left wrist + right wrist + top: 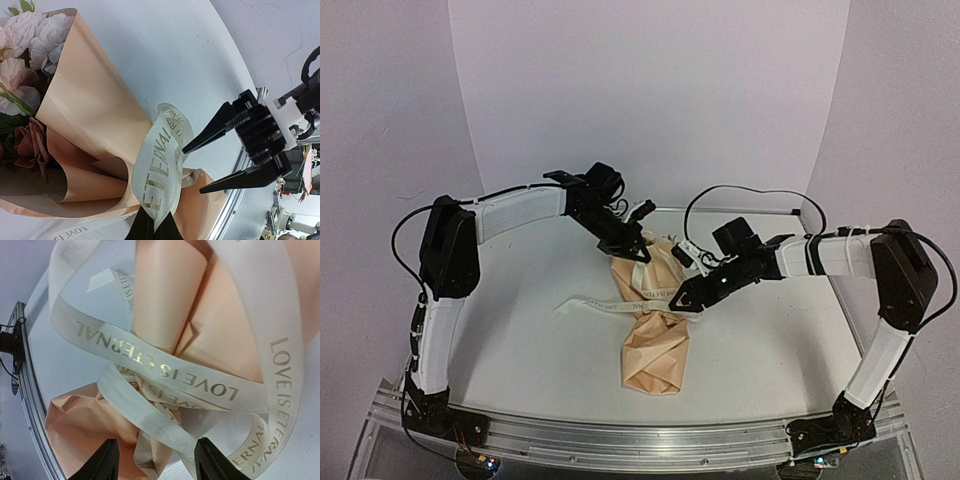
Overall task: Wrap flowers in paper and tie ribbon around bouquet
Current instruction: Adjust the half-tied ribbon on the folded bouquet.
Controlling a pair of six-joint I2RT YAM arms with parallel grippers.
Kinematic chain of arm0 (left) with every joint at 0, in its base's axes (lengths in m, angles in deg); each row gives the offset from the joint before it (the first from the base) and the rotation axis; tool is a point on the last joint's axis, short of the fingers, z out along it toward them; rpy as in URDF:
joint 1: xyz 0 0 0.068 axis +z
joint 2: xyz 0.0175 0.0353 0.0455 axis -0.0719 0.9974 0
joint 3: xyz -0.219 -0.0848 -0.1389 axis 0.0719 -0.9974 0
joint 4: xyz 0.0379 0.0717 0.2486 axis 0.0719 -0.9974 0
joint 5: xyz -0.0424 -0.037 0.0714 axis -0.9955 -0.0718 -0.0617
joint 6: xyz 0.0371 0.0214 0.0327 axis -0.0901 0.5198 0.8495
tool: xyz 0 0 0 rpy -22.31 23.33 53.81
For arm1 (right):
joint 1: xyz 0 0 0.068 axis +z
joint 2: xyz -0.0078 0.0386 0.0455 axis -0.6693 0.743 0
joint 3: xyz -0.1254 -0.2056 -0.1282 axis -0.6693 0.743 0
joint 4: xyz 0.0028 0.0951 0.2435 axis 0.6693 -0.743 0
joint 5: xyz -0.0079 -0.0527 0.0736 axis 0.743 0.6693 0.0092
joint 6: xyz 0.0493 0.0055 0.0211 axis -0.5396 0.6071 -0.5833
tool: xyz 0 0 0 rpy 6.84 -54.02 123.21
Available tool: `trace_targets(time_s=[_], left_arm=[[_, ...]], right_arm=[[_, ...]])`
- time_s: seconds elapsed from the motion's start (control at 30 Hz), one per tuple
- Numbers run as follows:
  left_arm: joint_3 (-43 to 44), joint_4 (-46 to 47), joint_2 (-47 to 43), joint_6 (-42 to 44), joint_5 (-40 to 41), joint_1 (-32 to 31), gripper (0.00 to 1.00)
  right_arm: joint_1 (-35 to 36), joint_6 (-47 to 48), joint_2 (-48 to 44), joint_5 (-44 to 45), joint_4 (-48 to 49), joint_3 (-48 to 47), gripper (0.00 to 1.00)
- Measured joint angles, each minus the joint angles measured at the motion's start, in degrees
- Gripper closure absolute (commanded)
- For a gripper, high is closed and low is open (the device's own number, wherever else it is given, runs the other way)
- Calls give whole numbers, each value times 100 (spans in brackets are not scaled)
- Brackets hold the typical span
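White matte table [520, 330], flat and curved at the near edge. Mid-table lies the bouquet [653, 345]: a smooth, softly creased tan-orange kraft paper [95, 110] cone, pinched at the waist, with its crumpled tail toward the arm bases. The flowers [30, 45] are papery cream-pink rose heads plus one rust-brown one, with green leaves at the wide end; only the left wrist view shows them, since overhead the left arm covers that end. The limp cream-white fabric ribbon [161, 170] has gold lettering (LOVE IS ETERNAL, readable in both wrist views, not overhead). It is looped at the waist, and overhead one end trails left across the table. The left gripper [151, 227] is clenched on the ribbon at the base of that loop. The right gripper [192, 170] has its jaws spread and grasps nothing, its upper tip just beside the loop's edge. The right wrist view shows loose ribbon strands crossing over the paper ahead of its fingers.
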Motion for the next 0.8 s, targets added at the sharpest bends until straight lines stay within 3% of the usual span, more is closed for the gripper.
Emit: trace_targets(time_s=[0.53, 0.8], left_arm=[[0, -163, 0, 127, 0, 25, 100], [66, -222, 0, 131, -1, 40, 100]], right_arm=[[-236, 1136, 491, -365, 35, -13, 40], [-236, 1404, 534, -136, 46, -46, 42]])
